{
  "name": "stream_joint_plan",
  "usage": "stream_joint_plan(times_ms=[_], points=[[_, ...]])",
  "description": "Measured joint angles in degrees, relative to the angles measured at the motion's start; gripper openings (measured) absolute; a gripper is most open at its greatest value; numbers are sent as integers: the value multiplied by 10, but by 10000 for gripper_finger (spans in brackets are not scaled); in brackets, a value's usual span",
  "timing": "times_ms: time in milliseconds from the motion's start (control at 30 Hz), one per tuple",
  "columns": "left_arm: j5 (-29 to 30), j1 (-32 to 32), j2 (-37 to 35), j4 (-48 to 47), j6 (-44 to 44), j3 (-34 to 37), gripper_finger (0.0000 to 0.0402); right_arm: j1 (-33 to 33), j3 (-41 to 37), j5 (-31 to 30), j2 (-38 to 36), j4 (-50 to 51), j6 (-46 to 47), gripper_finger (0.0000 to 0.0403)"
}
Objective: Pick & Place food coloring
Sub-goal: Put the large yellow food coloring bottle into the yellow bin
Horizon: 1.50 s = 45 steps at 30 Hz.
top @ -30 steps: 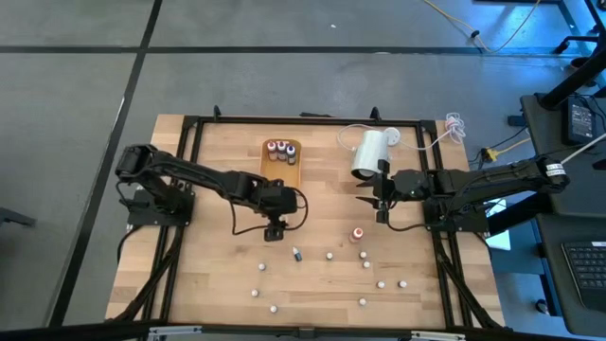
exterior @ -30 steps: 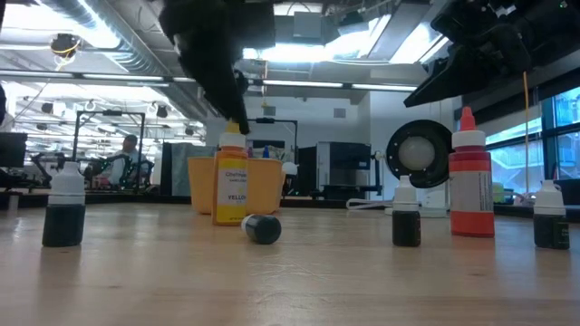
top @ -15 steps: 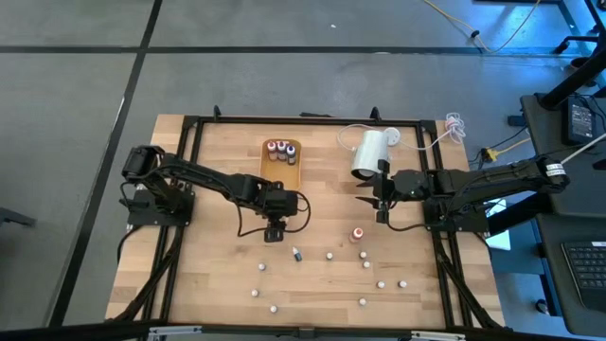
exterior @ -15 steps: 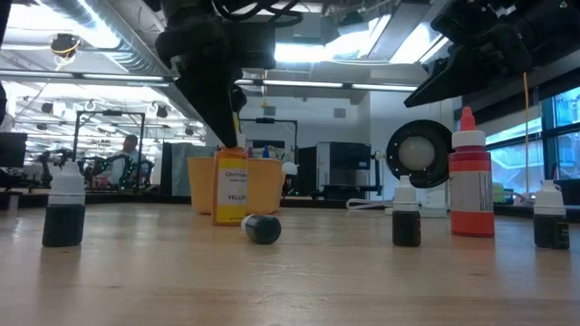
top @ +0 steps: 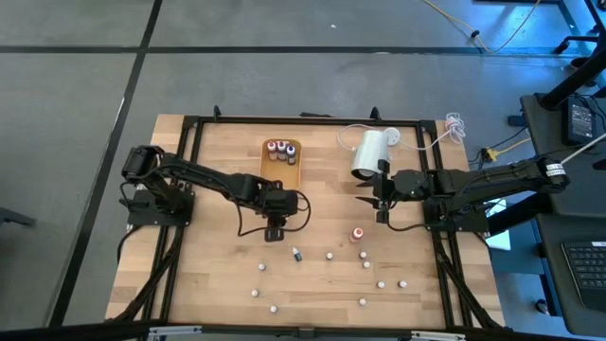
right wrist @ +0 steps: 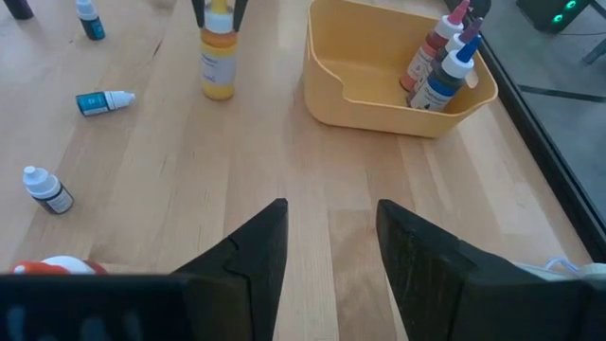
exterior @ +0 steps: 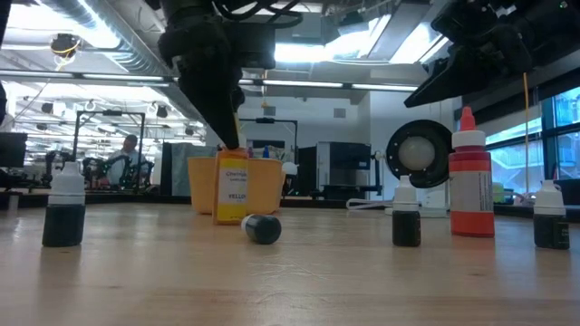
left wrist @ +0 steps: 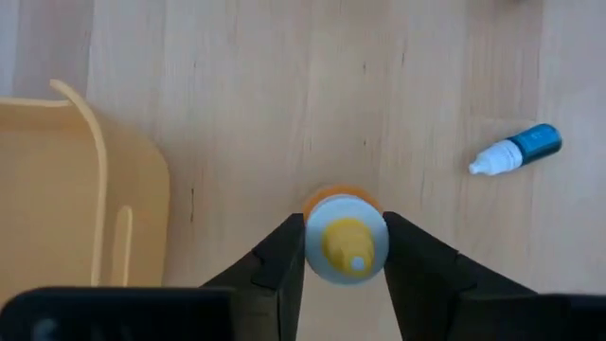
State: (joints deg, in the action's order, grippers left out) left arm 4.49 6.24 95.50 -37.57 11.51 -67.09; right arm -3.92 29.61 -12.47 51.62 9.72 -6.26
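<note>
The left pincer [left wrist: 345, 248] grips the neck of one upright yellow bottle [left wrist: 345, 239] standing on the desk [top: 218, 275] near its centre, at 6 o'clock from the tray [top: 282, 158]. The tray holds three bottles [right wrist: 437, 59]. One blue bottle [left wrist: 518, 152] lies on its side at 4 o'clock from the yellow one. One red bottle [top: 357, 233] stands further toward 3 o'clock. About nine small bottles [top: 330, 255] are scattered across the near desk area. The right pincer [right wrist: 324, 237] hovers released, beside one white cylinder [top: 369, 153].
</note>
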Motion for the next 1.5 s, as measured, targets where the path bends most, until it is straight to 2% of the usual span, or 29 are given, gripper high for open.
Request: stream_joint_plan(times_ms=[233, 333, 533, 633, 800, 967, 1500], points=[[10, -6, -30, -64, 15, -56, 114, 0, 0, 0, 0, 0, 0, 165], [10, -17, -62, -58, 8, -71, 114, 0, 0, 0, 0, 8, -1, 165], [69, -66, -132, -104, 3, -69, 114, 0, 0, 0, 0, 12, -2, 165], [76, -102, -144, -103, -1, -52, 114, 0, 0, 0, 0, 11, -2, 165], [75, -161, -143, -86, -12, -2, 114, 0, 0, 0, 0, 11, -2, 165], [72, -206, -139, 8, -23, 44, 114, 0, 0, 0, 0, 8, -3, 165], [74, -277, -57, 45, -68, 58, 118, 0, 0, 0, 0, 8, -5, 165]])
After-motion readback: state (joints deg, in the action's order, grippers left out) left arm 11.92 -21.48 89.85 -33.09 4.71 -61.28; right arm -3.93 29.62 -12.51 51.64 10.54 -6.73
